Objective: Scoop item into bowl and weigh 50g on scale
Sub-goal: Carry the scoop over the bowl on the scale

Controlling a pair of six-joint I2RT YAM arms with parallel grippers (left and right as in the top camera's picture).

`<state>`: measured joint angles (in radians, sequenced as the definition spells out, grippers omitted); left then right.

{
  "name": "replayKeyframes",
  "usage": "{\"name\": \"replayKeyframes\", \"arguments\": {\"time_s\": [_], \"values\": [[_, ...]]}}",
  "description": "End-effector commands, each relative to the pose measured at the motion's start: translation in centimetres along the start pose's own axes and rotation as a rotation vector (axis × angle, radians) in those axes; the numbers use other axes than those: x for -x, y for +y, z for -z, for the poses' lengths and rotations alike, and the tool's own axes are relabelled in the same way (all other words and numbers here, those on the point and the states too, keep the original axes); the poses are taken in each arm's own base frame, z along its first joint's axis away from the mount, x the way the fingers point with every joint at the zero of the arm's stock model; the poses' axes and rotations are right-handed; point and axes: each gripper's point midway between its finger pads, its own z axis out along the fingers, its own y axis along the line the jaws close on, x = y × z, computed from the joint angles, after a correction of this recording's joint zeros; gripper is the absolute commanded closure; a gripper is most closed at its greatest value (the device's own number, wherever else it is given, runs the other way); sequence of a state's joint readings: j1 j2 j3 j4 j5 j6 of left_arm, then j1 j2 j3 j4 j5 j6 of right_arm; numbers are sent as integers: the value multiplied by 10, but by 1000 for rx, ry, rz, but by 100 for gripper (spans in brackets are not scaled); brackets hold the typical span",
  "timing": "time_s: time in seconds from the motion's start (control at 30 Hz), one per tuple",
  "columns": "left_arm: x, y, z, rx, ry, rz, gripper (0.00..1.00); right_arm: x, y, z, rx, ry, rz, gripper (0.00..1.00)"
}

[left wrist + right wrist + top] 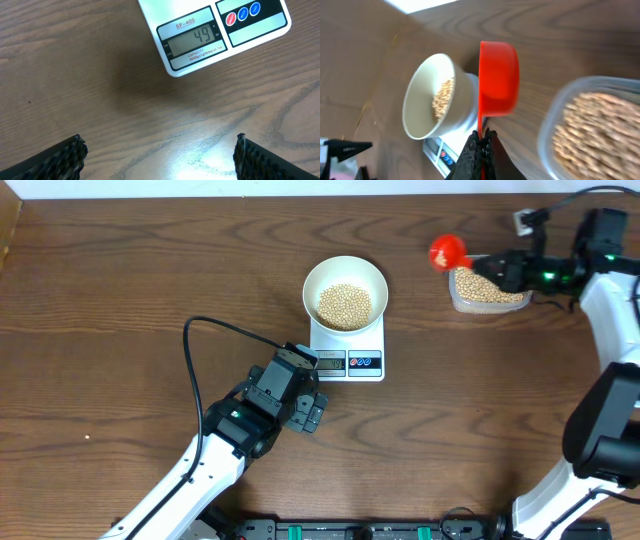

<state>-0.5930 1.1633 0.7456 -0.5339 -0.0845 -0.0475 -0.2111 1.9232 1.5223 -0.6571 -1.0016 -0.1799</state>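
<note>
- Table (120,300): wood-grain; carries the scale (350,352).
- Left gripper (159,140): just in front of the scale; fingers spread wide, holding nothing.
- Right gripper (481,145): well right of the scale; pinching the handle of a red scoop (449,253).
- Scale: display (192,42) reads 49.
- Bowl (313,280): white; stands on the scale.
- Clear tub (490,308): right of the scale, well apart; part-filled.
- Scoop: at the tub's scale-side edge.
- Beans (344,305): heaped in the bowl.
</note>
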Motion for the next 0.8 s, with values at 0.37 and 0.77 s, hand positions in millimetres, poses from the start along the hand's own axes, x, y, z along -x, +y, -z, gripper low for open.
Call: {"name": "replayKeyframes", "arguments": {"time_s": [0.37, 0.77], "values": [[-3, 0, -2, 2, 9, -18, 4, 4, 91, -50, 176, 42, 281, 99], [-3, 0, -2, 2, 9, -18, 4, -6, 122, -68, 166, 84, 416, 99]]}}
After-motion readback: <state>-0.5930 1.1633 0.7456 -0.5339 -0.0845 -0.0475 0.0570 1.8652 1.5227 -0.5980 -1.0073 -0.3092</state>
